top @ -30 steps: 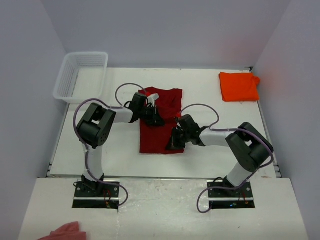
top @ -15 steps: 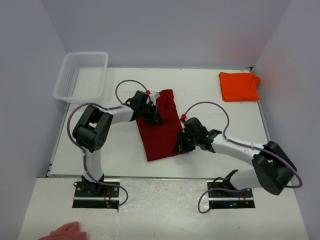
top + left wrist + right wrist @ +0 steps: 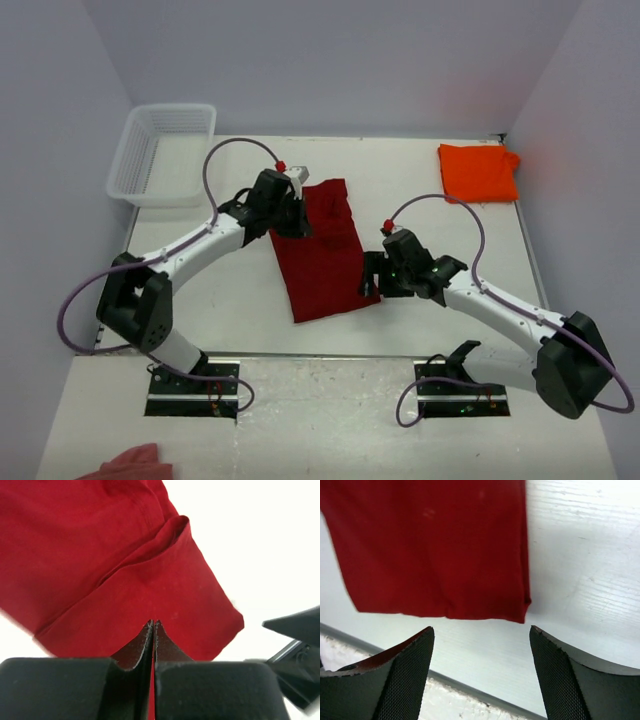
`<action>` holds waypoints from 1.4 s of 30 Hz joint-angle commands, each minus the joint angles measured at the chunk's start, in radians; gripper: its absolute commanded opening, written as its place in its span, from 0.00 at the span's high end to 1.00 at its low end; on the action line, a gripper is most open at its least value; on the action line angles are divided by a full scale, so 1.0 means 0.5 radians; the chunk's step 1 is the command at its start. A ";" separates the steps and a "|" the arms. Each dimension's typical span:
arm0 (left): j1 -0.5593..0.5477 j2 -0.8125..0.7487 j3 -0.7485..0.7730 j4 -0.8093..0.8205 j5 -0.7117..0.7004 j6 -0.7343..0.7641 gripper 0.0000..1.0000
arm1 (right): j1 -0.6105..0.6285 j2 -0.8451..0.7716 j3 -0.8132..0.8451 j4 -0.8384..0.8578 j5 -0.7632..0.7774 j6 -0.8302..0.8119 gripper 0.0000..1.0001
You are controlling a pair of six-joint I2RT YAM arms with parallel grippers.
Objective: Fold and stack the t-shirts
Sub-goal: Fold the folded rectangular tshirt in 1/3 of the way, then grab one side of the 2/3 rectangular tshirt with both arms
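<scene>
The dark red t-shirt (image 3: 325, 255) lies in the middle of the table as a long folded strip, slanted a little. My left gripper (image 3: 296, 222) is shut and empty above its upper left part; in the left wrist view the fingertips (image 3: 148, 630) close on nothing, with red cloth (image 3: 100, 555) below them. Just off the strip's lower right edge my right gripper (image 3: 368, 275) stands open. Its wrist view shows only white table between the fingers (image 3: 415, 655), with the red shirt's corner (image 3: 435, 545) ahead of them. The orange t-shirt (image 3: 478, 172) rests folded at the far right corner.
A white mesh basket (image 3: 160, 150) stands at the far left corner. A pale pink cloth (image 3: 135, 463) lies on the near ledge at the bottom left. The table's front edge (image 3: 470, 690) runs close under the right gripper.
The right gripper opened, let go of the red shirt and drew back to the right. The left arm stretched out, rising clear of the cloth. The shirt went from a straight strip to a slanted one.
</scene>
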 commanded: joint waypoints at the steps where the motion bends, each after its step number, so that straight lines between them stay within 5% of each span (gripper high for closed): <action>1: -0.002 -0.295 -0.102 -0.261 -0.285 -0.080 1.00 | -0.089 0.070 -0.088 0.072 -0.011 0.035 0.23; 14: -0.039 -0.937 -0.827 -0.242 -0.113 -0.233 1.00 | -0.212 0.190 -0.224 0.342 -0.146 0.160 0.41; 20: -0.067 -0.986 -0.910 -0.246 -0.104 -0.239 1.00 | -0.212 0.211 -0.322 0.435 -0.177 0.268 0.53; 38: -0.091 -1.057 -1.020 -0.288 -0.082 -0.252 1.00 | -0.212 0.208 -0.365 0.456 -0.088 0.363 0.53; 41: -0.091 -1.054 -1.051 -0.288 -0.088 -0.270 1.00 | -0.212 0.230 -0.356 0.441 -0.048 0.378 0.60; 42: -0.091 -1.060 -1.066 -0.288 -0.094 -0.285 1.00 | -0.212 0.239 -0.353 0.438 -0.036 0.387 0.70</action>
